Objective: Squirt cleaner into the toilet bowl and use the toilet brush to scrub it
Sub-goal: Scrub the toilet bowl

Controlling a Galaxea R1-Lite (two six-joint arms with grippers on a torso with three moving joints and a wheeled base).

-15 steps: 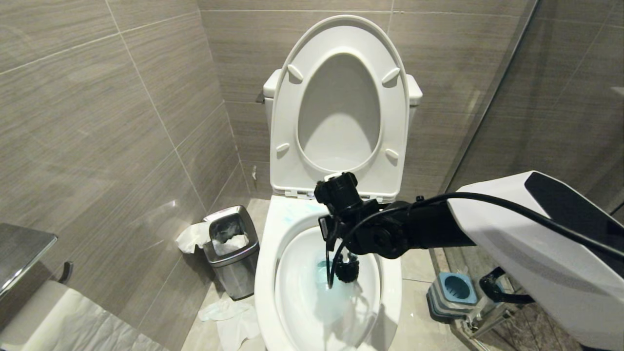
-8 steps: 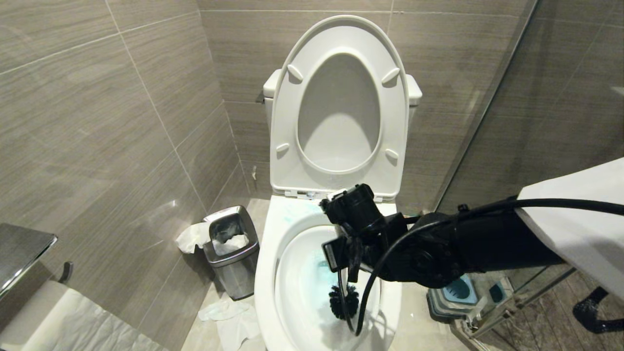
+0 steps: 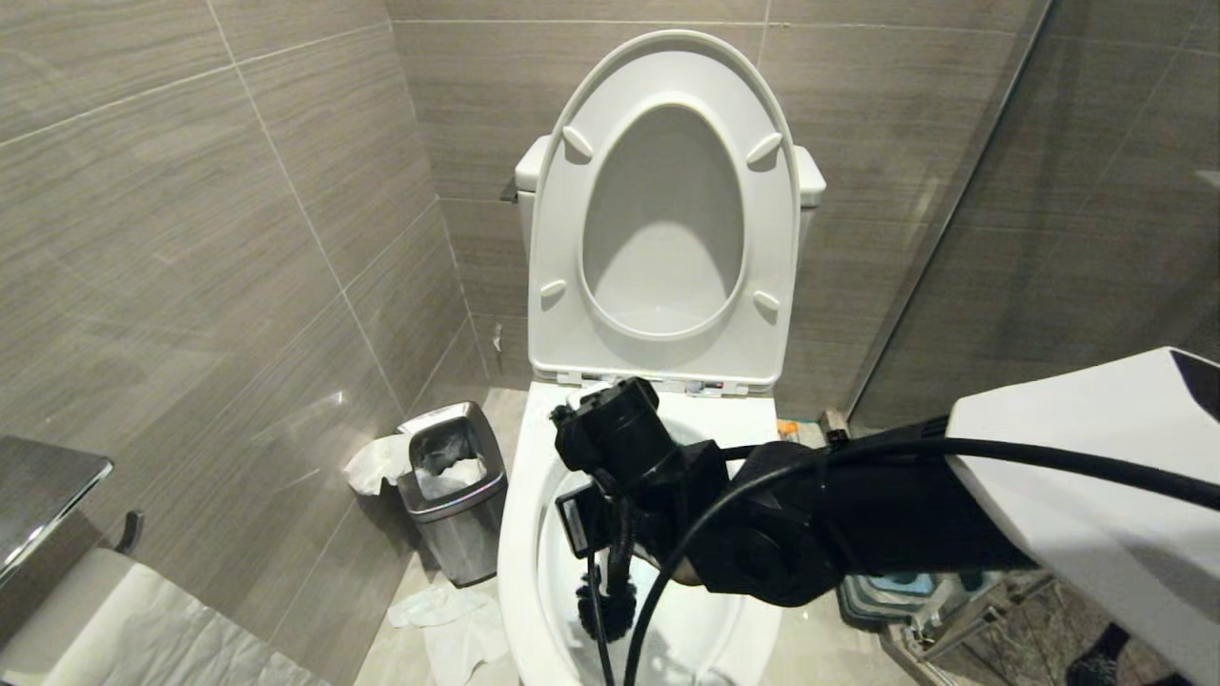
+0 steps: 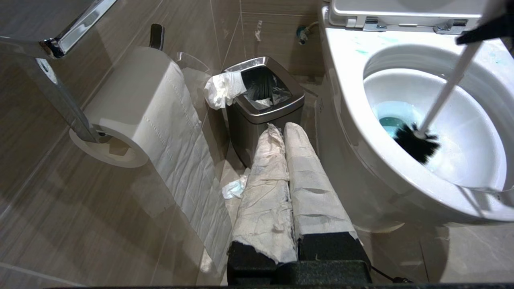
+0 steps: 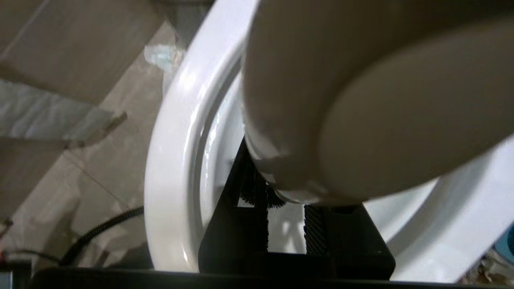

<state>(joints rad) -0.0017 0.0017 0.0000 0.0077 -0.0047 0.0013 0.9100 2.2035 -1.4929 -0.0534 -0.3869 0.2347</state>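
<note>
Gripping the toilet brush (image 4: 437, 100), the right gripper (image 3: 610, 534) presses its bristles against the toilet bowl (image 4: 353, 132); left gripper's (image 4: 287, 130) jaws closed.

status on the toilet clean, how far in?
Done: cleaner is in, tinting the water teal, streaks on the toilet bowl rim. In hand: right gripper holds the toilet brush, head down inside the bowl, scrubbing. Left: finish scrubbing. Left gripper parked beside the bowl.
</note>
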